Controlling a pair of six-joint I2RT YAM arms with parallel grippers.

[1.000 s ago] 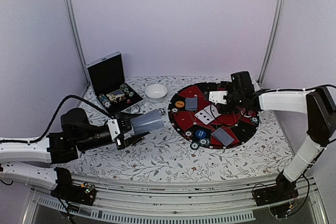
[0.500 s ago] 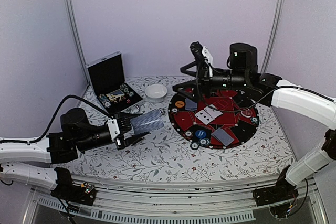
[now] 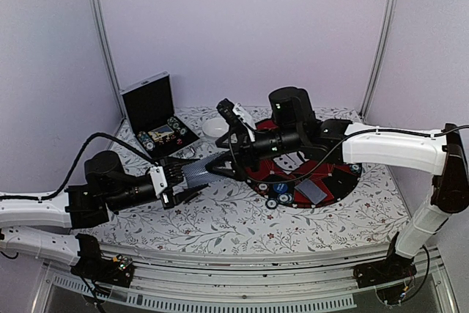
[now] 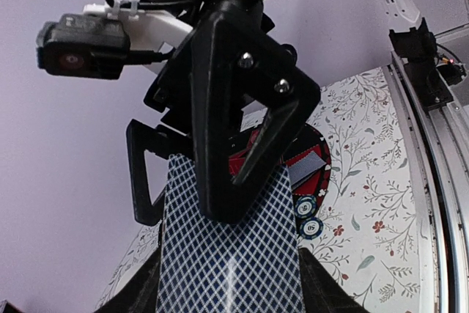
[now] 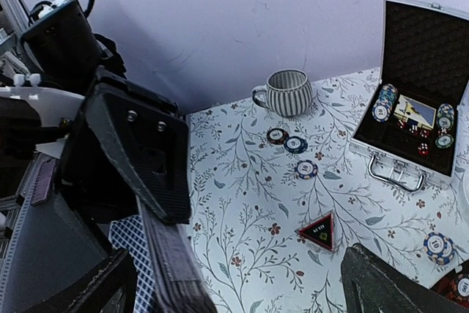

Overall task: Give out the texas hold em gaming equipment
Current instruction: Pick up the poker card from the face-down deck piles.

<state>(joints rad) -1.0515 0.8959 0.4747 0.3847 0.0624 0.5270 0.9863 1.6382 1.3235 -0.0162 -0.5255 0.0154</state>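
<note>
White arms (image 3: 388, 142), black joints (image 3: 292, 105), seemingly black cables (image 3: 102, 135).

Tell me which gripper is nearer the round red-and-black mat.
Right. The right gripper is open just left of the mat, over the card deck; the left gripper holds that deck from farther left.
</note>
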